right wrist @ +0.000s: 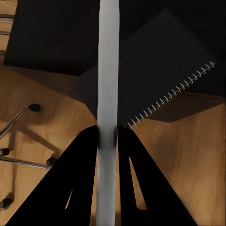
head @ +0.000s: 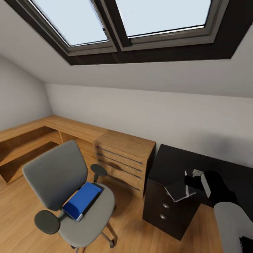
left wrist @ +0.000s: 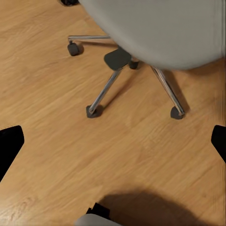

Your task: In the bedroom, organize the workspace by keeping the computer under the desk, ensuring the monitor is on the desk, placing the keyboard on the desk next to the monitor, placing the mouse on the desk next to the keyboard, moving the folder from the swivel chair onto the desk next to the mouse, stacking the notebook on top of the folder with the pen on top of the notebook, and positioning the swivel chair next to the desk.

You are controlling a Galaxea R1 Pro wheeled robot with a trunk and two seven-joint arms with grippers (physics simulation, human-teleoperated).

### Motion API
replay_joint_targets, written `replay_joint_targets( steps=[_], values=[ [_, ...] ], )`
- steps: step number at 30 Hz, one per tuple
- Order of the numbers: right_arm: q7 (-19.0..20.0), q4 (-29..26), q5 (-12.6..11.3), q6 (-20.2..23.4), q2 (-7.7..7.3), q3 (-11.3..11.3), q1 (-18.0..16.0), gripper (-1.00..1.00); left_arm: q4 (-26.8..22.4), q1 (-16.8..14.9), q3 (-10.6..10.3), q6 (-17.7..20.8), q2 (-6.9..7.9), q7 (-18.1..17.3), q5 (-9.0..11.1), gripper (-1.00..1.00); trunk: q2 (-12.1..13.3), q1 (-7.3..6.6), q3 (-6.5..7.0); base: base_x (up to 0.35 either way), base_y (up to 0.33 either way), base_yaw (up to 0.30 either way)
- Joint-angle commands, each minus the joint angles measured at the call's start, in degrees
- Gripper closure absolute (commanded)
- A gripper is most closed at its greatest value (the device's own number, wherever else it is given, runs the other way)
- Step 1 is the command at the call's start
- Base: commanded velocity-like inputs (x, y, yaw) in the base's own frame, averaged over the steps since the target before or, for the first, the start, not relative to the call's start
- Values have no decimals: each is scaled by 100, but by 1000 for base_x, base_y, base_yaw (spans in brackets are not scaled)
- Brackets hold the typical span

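Sloped white walls and two skylights [head: 123, 24] closed in the attic room over a light wood floor [head: 21, 211]. I counted one swivel chair [head: 66, 189] and one bright blue folder [head: 81, 201] lying flat on its seat. One light-wood drawer chest [head: 123, 158] stood between the chair and the desk [head: 182, 165], whose black drawer unit showed two round knobs [head: 164, 211]. My right gripper [head: 188, 186] hung over the near corner of the desk, its fingers clamped on one thin grey sheet, which I saw edge-on. From the right wrist camera that sheet ran as a pale strip [right wrist: 108, 70] pinched between the black fingers [right wrist: 89, 155], and a dark spiral-bound shape with a wire coil [right wrist: 174, 94] lay below on the desk. The left wrist camera looked down at the chair's chrome base [left wrist: 113, 80]; I counted three castors. My left fingertips [left wrist: 9, 146] stood wide apart, holding nothing.
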Motion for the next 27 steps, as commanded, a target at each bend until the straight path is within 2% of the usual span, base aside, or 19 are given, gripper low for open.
replay_joint_targets(
  steps=[1,5,8,11,18,23,27],
  values=[
    [43,0,26,11,-4,-17,-5,100,2,-5,-16,-21,-3,23,3,-100,-14,4,-13,0,-295,-8],
    [31,17,35,-123,-21,-19,-5,100,2,-5,-19,-19,-10,24,3,-100,-14,4,-13,0,-264,-3],
    [-21,34,42,-333,-125,-19,-5,100,2,-5,-22,-15,-12,24,3,-100,-14,4,-13,0,-113,-1],
    [-46,37,40,-385,-168,-25,-5,100,2,-5,-18,-14,-13,24,3,-100,-14,4,-13,0,-205,0],
    [-147,100,43,-524,-185,-23,-5,100,2,-5,-16,-14,-13,24,3,-100,-14,4,-13,0,-248,0],
    [-242,341,28,-765,-180,-22,-5,100,2,-5,-16,-14,-13,24,3,-100,-14,4,-13,0,-50,-2],
    [-244,370,25,-788,-173,-20,-5,100,2,-5,-16,-14,-13,24,3,-100,-14,4,-13,0,-5,-24]
  ],
)
